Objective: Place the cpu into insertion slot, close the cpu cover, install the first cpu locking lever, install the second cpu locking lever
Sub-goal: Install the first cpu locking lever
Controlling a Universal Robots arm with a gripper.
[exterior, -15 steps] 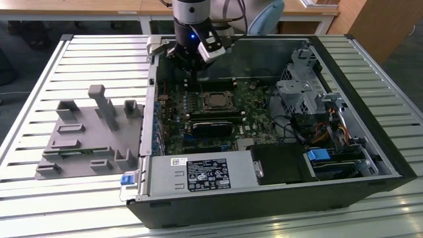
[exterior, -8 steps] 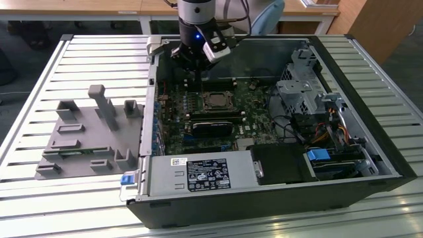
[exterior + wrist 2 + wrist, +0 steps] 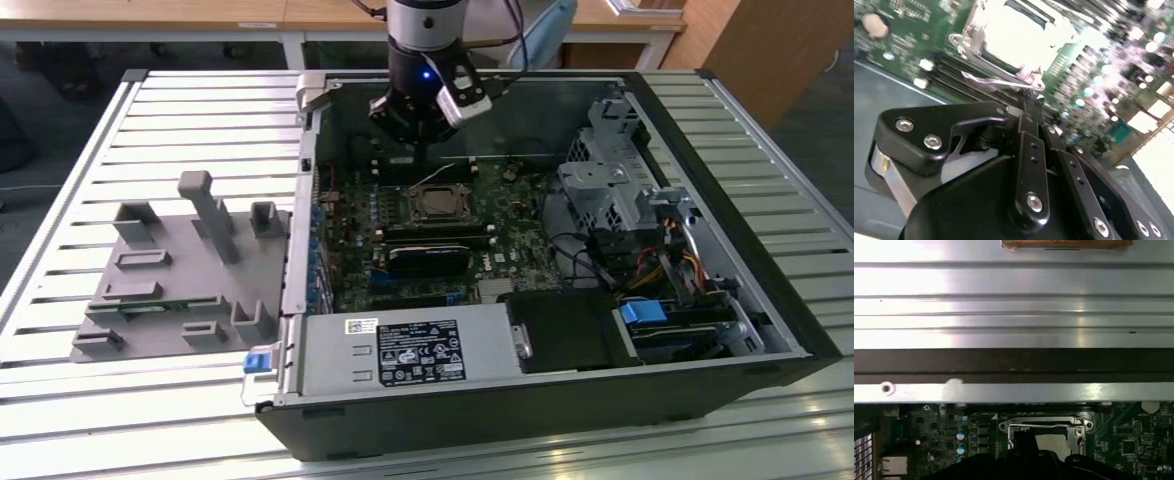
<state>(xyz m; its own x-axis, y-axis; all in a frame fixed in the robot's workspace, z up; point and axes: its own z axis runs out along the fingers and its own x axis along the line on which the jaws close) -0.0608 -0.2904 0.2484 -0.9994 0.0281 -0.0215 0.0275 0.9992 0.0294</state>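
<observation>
The insertion slot (image 3: 438, 204) sits mid-board on the green motherboard inside the open computer case. The cpu (image 3: 1014, 27) lies in it, and the silver cpu cover (image 3: 971, 35) is lying flat around it. A thin silver locking lever (image 3: 994, 81) sticks up at an angle on the socket's far side. My black gripper (image 3: 1027, 107) is shut, and its tip is a little way off the free end of that lever. In the exterior view the gripper (image 3: 424, 165) hangs just behind the socket. The first wrist view shows the cover (image 3: 1044, 426) and cpu (image 3: 1053, 441) behind the fingers (image 3: 1024, 447).
Black memory slots (image 3: 430, 235) lie in front of the socket, with the power supply (image 3: 407, 350) nearer still. A drive cage and cables (image 3: 607, 190) fill the case's right side in the exterior view. A grey fixture (image 3: 187, 270) rests on the slatted table (image 3: 134, 400) at that view's left.
</observation>
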